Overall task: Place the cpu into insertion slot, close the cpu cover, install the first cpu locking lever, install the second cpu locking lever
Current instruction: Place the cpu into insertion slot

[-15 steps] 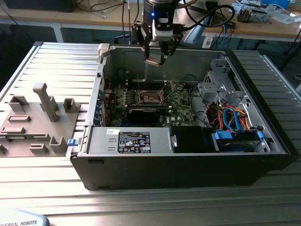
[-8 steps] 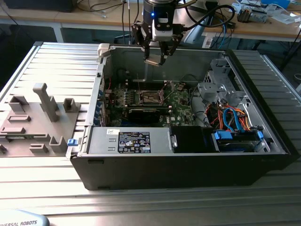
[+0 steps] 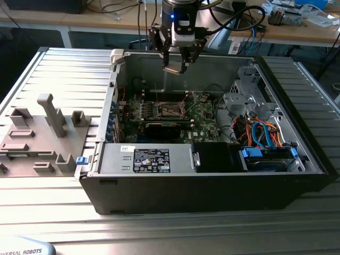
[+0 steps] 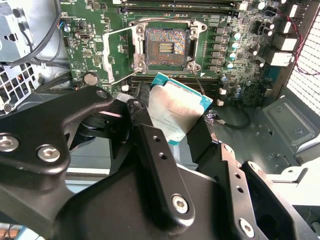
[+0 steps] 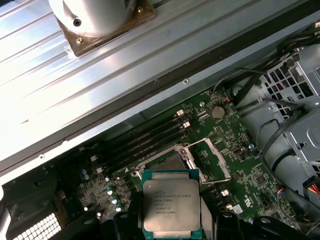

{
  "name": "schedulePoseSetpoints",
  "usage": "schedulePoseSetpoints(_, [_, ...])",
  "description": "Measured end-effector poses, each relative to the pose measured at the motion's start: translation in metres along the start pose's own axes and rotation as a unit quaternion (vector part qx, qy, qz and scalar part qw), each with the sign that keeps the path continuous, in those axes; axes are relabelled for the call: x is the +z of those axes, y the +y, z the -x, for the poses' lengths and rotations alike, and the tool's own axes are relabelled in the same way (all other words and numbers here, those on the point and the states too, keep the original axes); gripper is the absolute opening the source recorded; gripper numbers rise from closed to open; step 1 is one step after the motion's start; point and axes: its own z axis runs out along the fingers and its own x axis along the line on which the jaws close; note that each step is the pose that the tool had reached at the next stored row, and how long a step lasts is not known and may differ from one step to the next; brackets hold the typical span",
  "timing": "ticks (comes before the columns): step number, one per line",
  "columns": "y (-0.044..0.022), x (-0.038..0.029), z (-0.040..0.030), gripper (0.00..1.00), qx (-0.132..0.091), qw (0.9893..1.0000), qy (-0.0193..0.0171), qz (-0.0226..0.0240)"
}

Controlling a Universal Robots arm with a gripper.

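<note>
While the gripper [image 3: 175, 66] is clamped on the cpu [image 4: 176, 111] by two opposite edges, it hangs in the upper middle of the exterior view, above the open computer case [image 3: 212, 187] and well clear of the circuit board [image 4: 240, 75]. The cpu is in the air, not seated, and in the second wrist view it sits tilted between the jaws, one corner nearer the board than the rest. The insertion slot [image 4: 166, 47] lies open below it, its dark contact field bare, with the cover [image 4: 120, 52] folded out beside it. Judged risks are as follows. A tilted descent would bring one corner down first and could bend the contacts. A small sideways offset would rest the cpu on the metal rim instead of in the recess. The hold is on thin edges only, so a knock against the cover could make the cpu slip or drop onto the board. The jaws are wider than the cpu and may foul the rim before release. Orientation against the slot's keying cannot be confirmed from these views.
</note>
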Motion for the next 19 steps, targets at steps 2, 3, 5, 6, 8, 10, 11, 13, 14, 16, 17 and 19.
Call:
schedulePoseSetpoints(2, [0.0,0.0001,0.0,0.54,0.001,1.0,-0.0001,0.0])
schedulePoseSetpoints(3, [0.0,0.0001,0.0,0.54,0.002,1.0,-0.0001,0.0])
schedulePoseSetpoints(5, [0.0,0.0002,0.0,0.54,0.002,1.0,-0.0002,0.0001])
schedulePoseSetpoints(6, [0.0,0.0002,0.0,0.54,0.003,1.0,-0.0003,0.0001])
schedulePoseSetpoints(8, [0.0,0.0002,0.0,0.54,0.004,1.0,-0.0003,0.0001])
schedulePoseSetpoints(10, [0.0,0.0003,0.0,0.54,0.004,1.0,-0.0004,0.0001])
schedulePoseSetpoints(11, [0.0,0.0003,0.0,0.54,0.005,1.0,-0.0004,0.0001])
schedulePoseSetpoints(13, [0.0,0.0004,0.0,0.54,0.006,1.0,-0.0005,0.0001])
schedulePoseSetpoints(14, [0.0,0.0004,0.0,0.54,0.006,1.0,-0.0005,0.0001])
schedulePoseSetpoints(16, [0.0,0.0004,0.0,0.54,0.007,1.0,-0.0006,0.0001])
schedulePoseSetpoints(17, [0.0,0.0004,0.0,0.54,0.007,1.0,-0.0006,0.0001])
schedulePoseSetpoints(19, [0.0,0.0005,0.0,0.54,0.008,1.0,-0.0006,0.0001])
